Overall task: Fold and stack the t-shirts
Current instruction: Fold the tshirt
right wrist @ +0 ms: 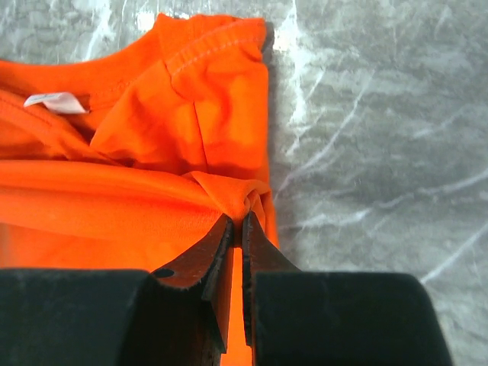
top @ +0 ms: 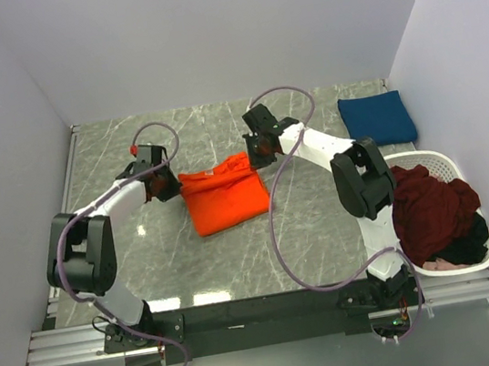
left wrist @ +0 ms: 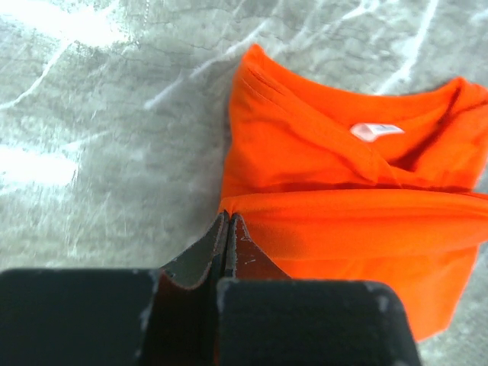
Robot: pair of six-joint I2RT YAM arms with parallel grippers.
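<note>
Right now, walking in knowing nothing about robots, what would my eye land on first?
The bright orange t-shirt, half folded mid-table, with the left fingers and right fingers pinching its two sides. Then the white basket at the right edge, heaped with maroon and black clothes, and a folded navy t-shirt beyond it.

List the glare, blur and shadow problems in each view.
Top external: evenly lit and sharp, with white glare patches on the marble table by the left arm. Left wrist: washed-out glare on the table upper left; orange t-shirt oversaturated. Right wrist: shirt stitching crisp, right gripper body featureless black.
</note>
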